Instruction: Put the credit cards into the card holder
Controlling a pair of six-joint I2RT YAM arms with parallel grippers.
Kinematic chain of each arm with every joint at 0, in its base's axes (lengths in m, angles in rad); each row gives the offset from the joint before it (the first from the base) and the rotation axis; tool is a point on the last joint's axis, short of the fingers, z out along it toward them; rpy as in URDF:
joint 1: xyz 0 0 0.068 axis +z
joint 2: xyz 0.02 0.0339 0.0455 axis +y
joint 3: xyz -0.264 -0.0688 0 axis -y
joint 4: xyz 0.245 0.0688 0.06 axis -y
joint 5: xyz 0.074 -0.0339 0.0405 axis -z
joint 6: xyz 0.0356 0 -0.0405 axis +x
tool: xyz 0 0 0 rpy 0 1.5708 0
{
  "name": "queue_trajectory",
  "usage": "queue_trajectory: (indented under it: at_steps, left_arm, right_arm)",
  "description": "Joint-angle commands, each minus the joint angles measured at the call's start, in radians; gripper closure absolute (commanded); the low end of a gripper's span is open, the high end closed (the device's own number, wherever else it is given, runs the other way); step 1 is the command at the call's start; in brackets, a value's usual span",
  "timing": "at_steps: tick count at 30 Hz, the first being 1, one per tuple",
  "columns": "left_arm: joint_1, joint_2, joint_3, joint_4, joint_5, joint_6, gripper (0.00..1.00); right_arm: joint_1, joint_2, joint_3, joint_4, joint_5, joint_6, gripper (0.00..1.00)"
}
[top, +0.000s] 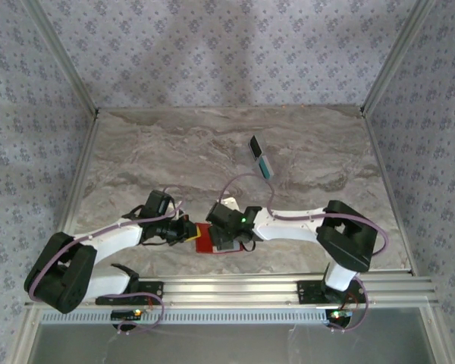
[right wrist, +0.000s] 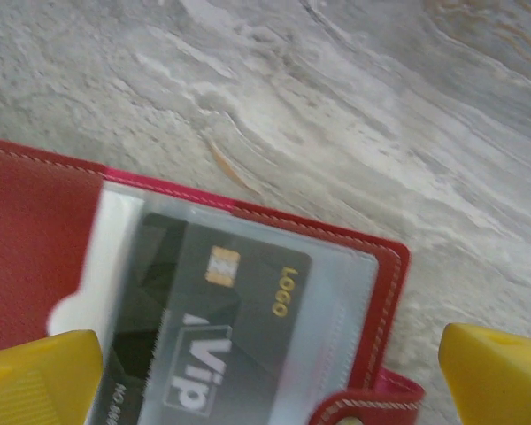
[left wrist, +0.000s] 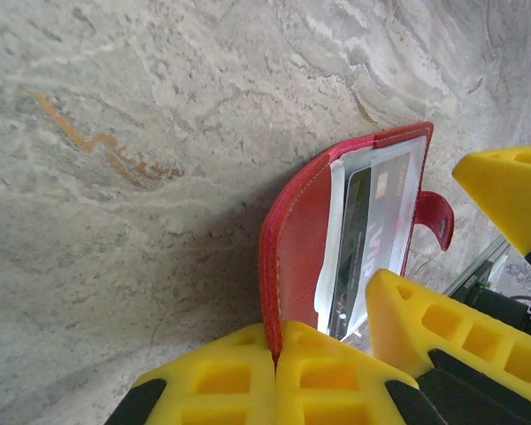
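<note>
Left wrist view – left gripper [left wrist: 279,372] fingers pinch the red wallet [left wrist: 296,239] cover to prop it open by the near edge, right gripper [right wrist: 267,376] spread above the pocketed dark card [right wrist: 221,319] – spare cards [top: 265,166] lie well apart.

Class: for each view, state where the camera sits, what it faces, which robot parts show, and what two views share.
Top external: above and behind, looking down on table; left arm, right arm.
Left wrist: facing the card holder; left tool clamps its cover.
Right wrist: facing down on dark card; open right tool.
Shared: both wrist views show that dark card.
</note>
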Motion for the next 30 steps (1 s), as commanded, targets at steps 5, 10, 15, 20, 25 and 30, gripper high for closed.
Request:
queue_trajectory:
  at_steps: [5, 10, 15, 20, 25, 30]
  left_arm:
    - [0.007, -0.016, -0.005, -0.008, -0.009, -0.009, 1.0]
    - [0.007, -0.017, -0.006, -0.017, -0.011, -0.007, 1.0]
    - [0.008, -0.024, -0.012, -0.022, -0.015, -0.007, 1.0]
    - [0.008, -0.033, -0.017, -0.026, -0.019, -0.006, 1.0]
    - [0.01, -0.042, -0.022, -0.027, -0.023, -0.009, 1.0]
    - [0.01, -0.033, -0.02, -0.025, -0.027, -0.007, 1.0]
  right_arm:
    - [-0.008, 0.07, 0.021, -0.059, -0.008, 0.02, 0.0]
    - [-0.008, 0.034, -0.021, -0.107, 0.031, 0.044, 0.0]
    - [-0.015, 0.0, -0.048, -0.132, 0.062, 0.045, 0.02]
    - [-0.018, -0.014, -0.048, -0.125, 0.068, 0.032, 0.02]
    - [-0.011, -0.027, -0.034, -0.087, 0.051, 0.013, 0.02]
    - [0.006, -0.02, -0.016, -0.039, 0.005, -0.021, 0.01]
